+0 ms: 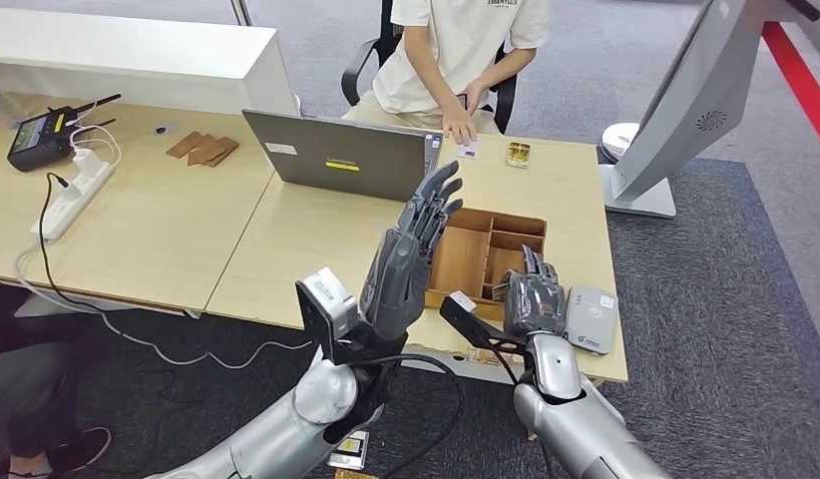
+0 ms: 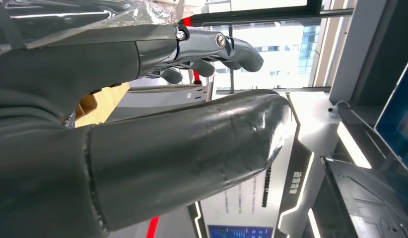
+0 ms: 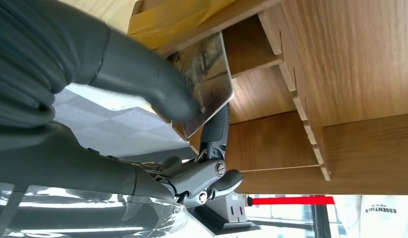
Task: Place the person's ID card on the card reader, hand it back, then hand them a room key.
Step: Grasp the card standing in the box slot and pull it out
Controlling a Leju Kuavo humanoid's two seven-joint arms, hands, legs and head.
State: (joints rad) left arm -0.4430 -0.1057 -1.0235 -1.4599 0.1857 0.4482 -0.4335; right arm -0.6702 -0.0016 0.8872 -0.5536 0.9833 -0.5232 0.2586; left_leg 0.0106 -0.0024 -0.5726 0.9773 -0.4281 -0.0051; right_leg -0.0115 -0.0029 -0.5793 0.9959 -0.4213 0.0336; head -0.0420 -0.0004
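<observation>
The right hand (image 1: 533,295) is pinching a glossy room key card (image 3: 208,79) over the compartmented wooden box (image 1: 486,251), so only the handover looks left; the left hand (image 1: 414,249) is hovering spread and empty.

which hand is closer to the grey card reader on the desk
Right. The right hand, pinching a card, sits at the wooden tray directly beside the card reader. The left hand is raised, fingers spread, on the tray's far side.

"ESSENTIALS" printed on person's white shirt (image 1: 464,45), seen upside down in right wrist view; other labels illegible.
</observation>
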